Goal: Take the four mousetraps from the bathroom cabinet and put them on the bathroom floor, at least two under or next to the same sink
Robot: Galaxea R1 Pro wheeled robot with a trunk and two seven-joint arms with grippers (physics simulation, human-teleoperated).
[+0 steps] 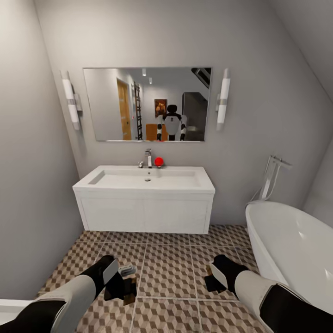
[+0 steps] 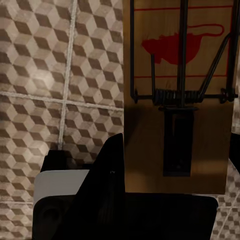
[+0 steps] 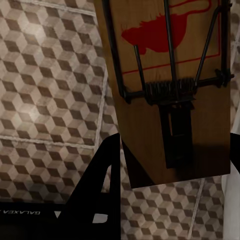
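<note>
A: What does the head view give us?

B: The sink (image 1: 147, 178), a white basin on a white vanity (image 1: 145, 214), sits at twelve o'clock under a mirror (image 1: 148, 104). The basin holds nothing I can make out but its drain; a chrome tap (image 1: 148, 158) and a small red object (image 1: 158, 161) stand on its back ledge. The vanity doors are closed.

A: And the tub?

B: A white bathtub (image 1: 296, 249) at three o'clock, its hollow bare where it shows.

A: The arms?

B: Both reach low over the bathroom floor (image 1: 171, 268). The left gripper (image 1: 121, 291) is at seven o'clock, the right gripper (image 1: 213, 278) at five o'clock.

A: Are they carrying anything?

B: Yes. In the left wrist view a wooden mousetrap (image 2: 177, 95), with a red mouse print and wire spring, is pinched between the left fingers (image 2: 107, 185) above the tiles. In the right wrist view a second mousetrap (image 3: 170, 85) of the same kind is clamped the same way, slightly tilted.

A: Anything already on the floor?

B: No trap that I can see; a small pale grey piece (image 1: 126, 270) is on the left gripper, at about seven o'clock, well short of the vanity. I cannot tell its details.
</note>
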